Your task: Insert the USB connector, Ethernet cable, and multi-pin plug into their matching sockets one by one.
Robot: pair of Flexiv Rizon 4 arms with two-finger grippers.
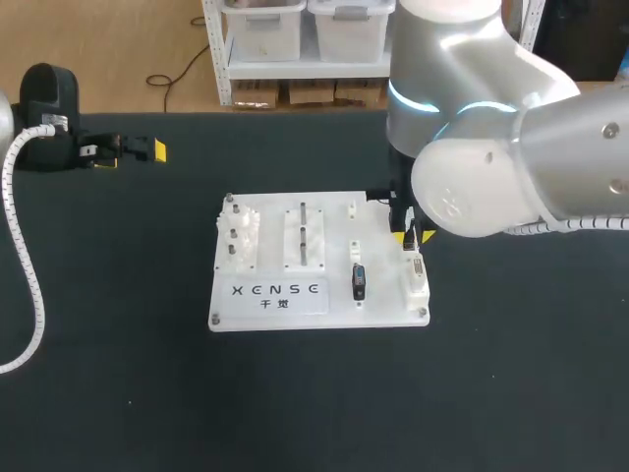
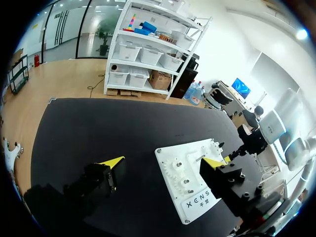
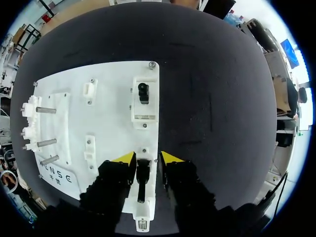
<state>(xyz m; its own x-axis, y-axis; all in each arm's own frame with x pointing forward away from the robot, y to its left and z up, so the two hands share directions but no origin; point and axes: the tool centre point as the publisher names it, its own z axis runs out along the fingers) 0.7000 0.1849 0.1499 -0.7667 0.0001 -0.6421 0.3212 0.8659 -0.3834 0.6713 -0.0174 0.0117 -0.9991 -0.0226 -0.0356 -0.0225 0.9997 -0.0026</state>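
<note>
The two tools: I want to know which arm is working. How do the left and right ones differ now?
The left tool sits at the far left of the table, off the white board. The right tool is over the board's right edge. The left tool is wide open with nothing in it, while the right tool is down at a black plug. Both have yellow tips.

left arm [image 1: 39, 108] sat low at far left, wrist tilted about halfway down. left gripper [image 2: 163, 162] aimed sideways toward the middle, fingers [image 2: 111, 161] spread wide, nothing held between them. right arm [image 1: 511, 147] came in from right, big elbow joint raised, right gripper [image 3: 147, 159] pointed straight down.
</note>
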